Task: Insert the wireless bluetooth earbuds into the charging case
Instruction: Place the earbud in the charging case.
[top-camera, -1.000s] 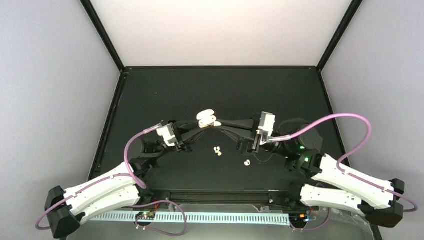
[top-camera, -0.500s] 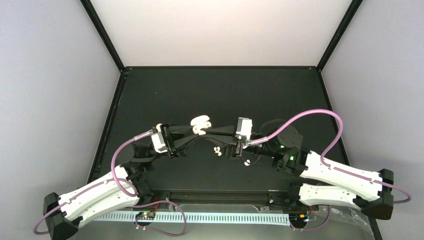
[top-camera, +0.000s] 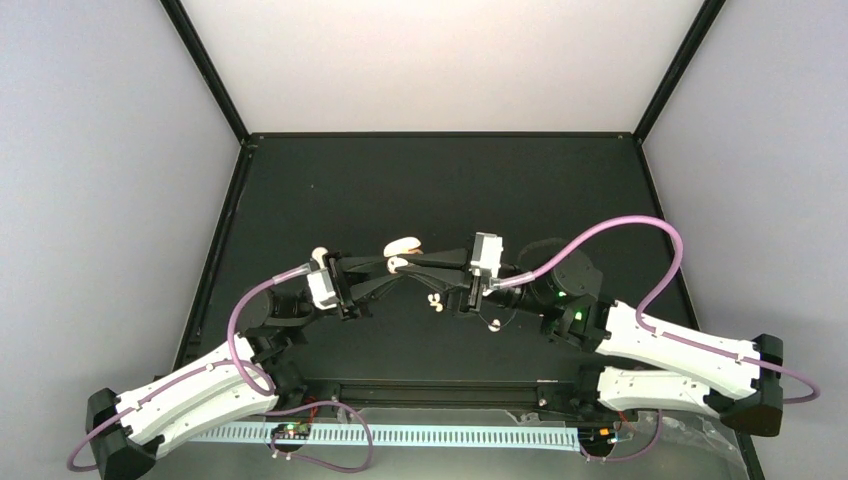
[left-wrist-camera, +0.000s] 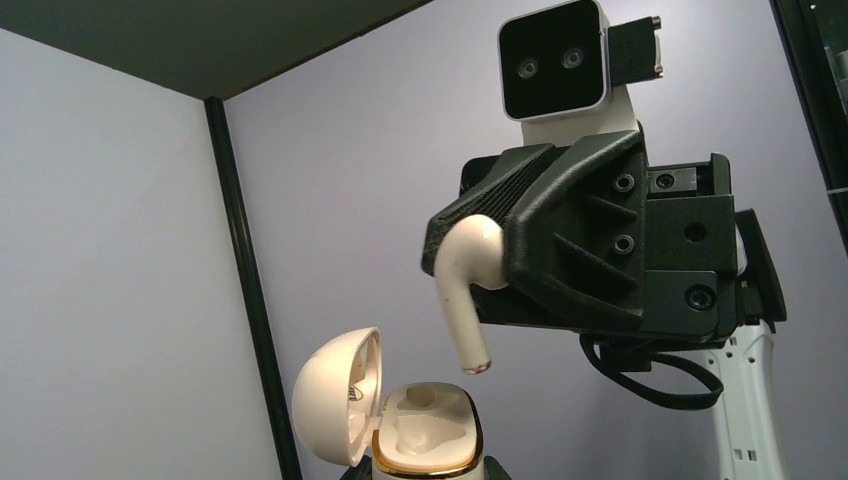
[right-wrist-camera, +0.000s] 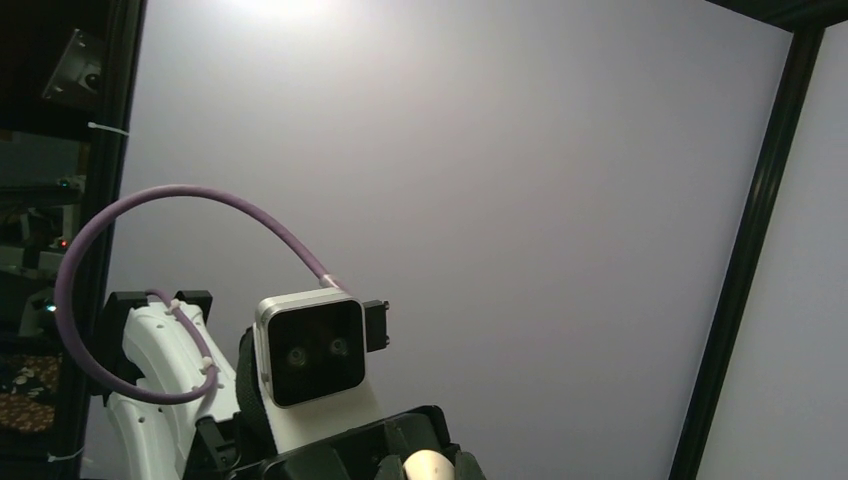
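Note:
Held above the table, the cream charging case (left-wrist-camera: 428, 440) has a gold rim and its lid (left-wrist-camera: 335, 395) swung open to the left. My left gripper (left-wrist-camera: 425, 474) is shut on its base at the bottom edge. My right gripper (left-wrist-camera: 480, 250) is shut on the head of a slim stemmed earbud (left-wrist-camera: 460, 330). Its stem tip hangs just above the case's cavity, not touching. From above, case (top-camera: 401, 255) and right gripper (top-camera: 420, 263) meet mid-table. In the right wrist view the earbud's top (right-wrist-camera: 432, 466) shows between my fingers. Loose earbuds (top-camera: 434, 301) lie below, and another (top-camera: 492, 325) lies nearer.
The black table mat (top-camera: 440, 180) is boxed in by black frame posts (top-camera: 205, 70) and pale walls. Purple cables (top-camera: 640, 225) loop over both arms. The left wrist camera (right-wrist-camera: 312, 350) faces my right wrist at close range.
The right gripper has moved left with the earbud up to the case. The left gripper has drawn the case slightly left and nearer. Both grips are unchanged.

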